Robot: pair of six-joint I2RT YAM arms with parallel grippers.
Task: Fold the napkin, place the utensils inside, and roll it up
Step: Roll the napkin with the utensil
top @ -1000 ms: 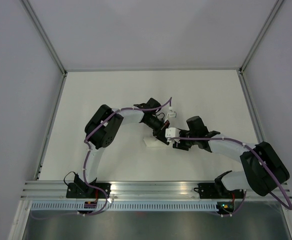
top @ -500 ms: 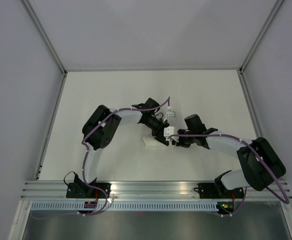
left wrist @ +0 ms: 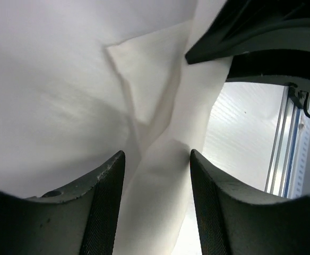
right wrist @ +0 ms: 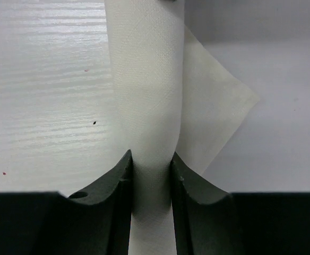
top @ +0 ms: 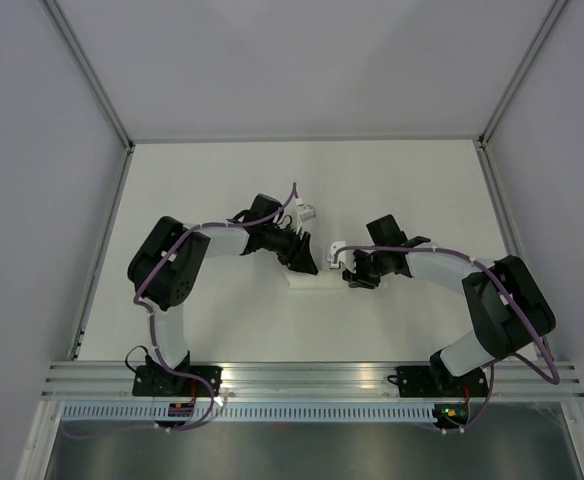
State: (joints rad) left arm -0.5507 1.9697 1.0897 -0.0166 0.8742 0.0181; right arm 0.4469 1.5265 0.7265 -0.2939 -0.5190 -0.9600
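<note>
Lying rolled near middle of table (top: 222, 190), napkin (top: 307, 285) is pinched at one end by right gripper (right wrist: 151, 159). Left gripper (left wrist: 155, 156) is spread, straddling roll unclenched. Table edges and walls are seen.

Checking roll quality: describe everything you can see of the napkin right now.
The napkin is white, soft woven-looking cloth, rolled into a narrow tube lying on the table, with one loose triangular corner flaring out. The right pincer squeezes one end; the left pincer straddles the other, open.
</note>
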